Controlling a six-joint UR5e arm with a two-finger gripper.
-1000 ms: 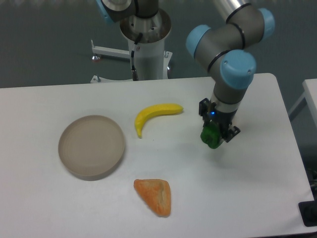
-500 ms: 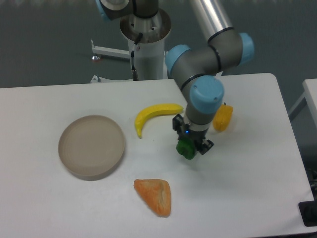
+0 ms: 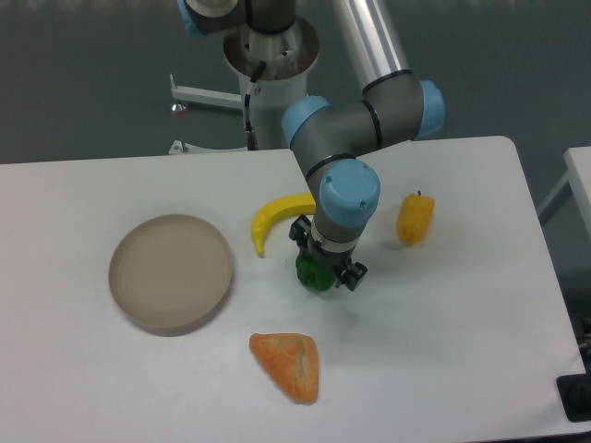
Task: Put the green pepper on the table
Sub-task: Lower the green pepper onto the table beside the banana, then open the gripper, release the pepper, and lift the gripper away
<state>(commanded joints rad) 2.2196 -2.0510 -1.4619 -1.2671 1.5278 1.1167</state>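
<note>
My gripper (image 3: 319, 273) is opening to let go of the green pepper (image 3: 313, 272), a small glossy dark-green toy. The pepper is at or just over the white table (image 3: 443, 351), near the middle, right of the banana's lower tip. The fingers cover the pepper's top and sides. I cannot tell whether the pepper touches the tabletop.
A yellow banana (image 3: 274, 220) lies just behind and left of the gripper, partly hidden by the arm. A yellow-orange pepper (image 3: 415, 219) lies to the right. A round beige plate (image 3: 171, 272) sits at the left. An orange bread-like piece (image 3: 289, 365) lies near the front.
The gripper has carried the green pepper leftward across the table, from the right side to just right of the banana. The yellow-orange pepper, hidden by the arm at first, now shows.
</note>
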